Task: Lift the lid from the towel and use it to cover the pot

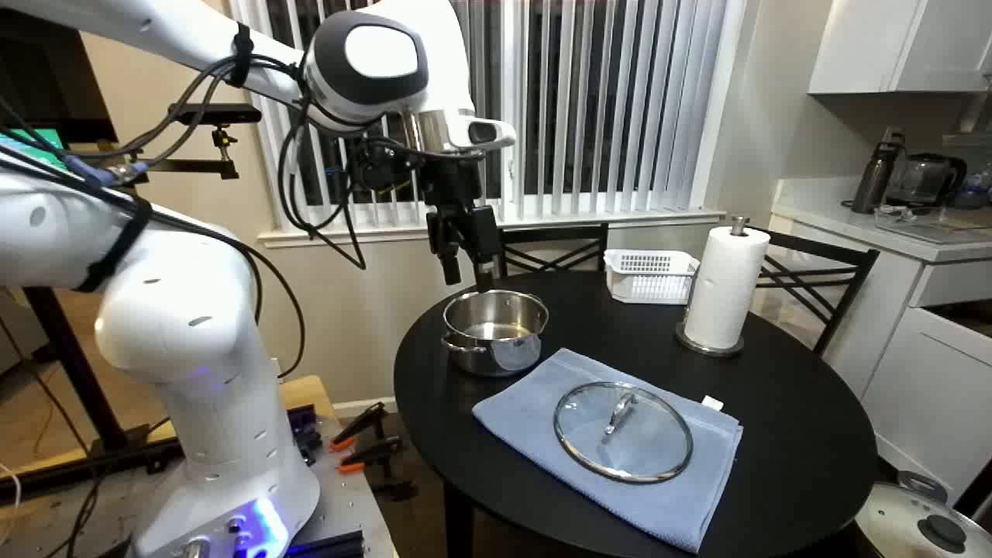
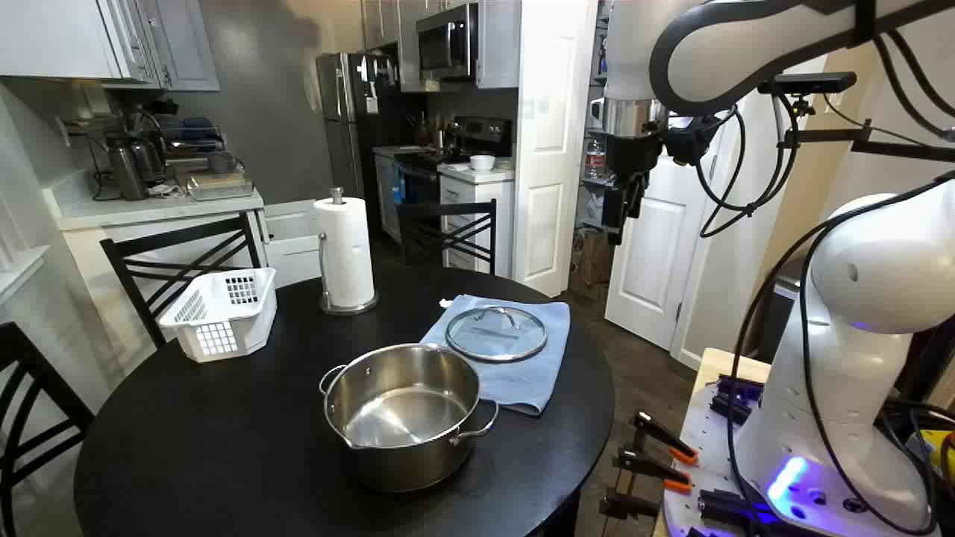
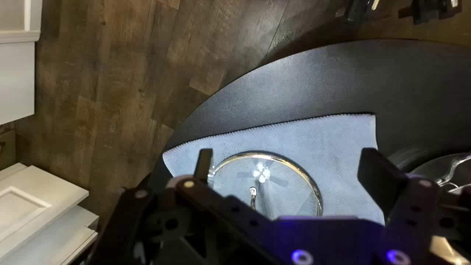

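- Your hand (image 3: 287,162) is hanging empty, spread wide apart.
- The glass lid (image 1: 635,443) is lying on the towel (image 1: 535,399), likely proving rigid, slick and breakable.
- You are best pinching its arched handle (image 1: 620,408).

White glare dots the lid (image 3: 271,187) in the wrist view

No lettering, brands or numbers can be read. A white tag (image 1: 712,403) is seen at the edge of the towel (image 1: 531,403); any print is unresolved.
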You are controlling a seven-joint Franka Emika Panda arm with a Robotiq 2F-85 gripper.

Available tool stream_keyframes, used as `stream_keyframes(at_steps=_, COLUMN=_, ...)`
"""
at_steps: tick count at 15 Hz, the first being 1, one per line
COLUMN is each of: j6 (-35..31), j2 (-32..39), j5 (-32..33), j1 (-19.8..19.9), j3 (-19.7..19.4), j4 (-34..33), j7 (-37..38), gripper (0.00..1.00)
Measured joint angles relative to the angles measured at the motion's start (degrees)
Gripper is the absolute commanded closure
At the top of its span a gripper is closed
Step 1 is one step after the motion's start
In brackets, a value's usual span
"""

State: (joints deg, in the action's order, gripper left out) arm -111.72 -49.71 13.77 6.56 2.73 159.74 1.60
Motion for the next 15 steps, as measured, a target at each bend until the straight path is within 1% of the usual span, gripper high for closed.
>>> stream_keyframes(at_steps=3, j6=0.2, j2=0.3, j5=0.0, j1=0.0, j3=0.0, j4=1.4, j7=0.0, gripper=0.00)
stream_keyframes(at_steps=15, j6=0.2, j2=0.4, j5=0.0, j1=0.0, j3=0.0, j4=1.5, j7=0.0, gripper=0.00)
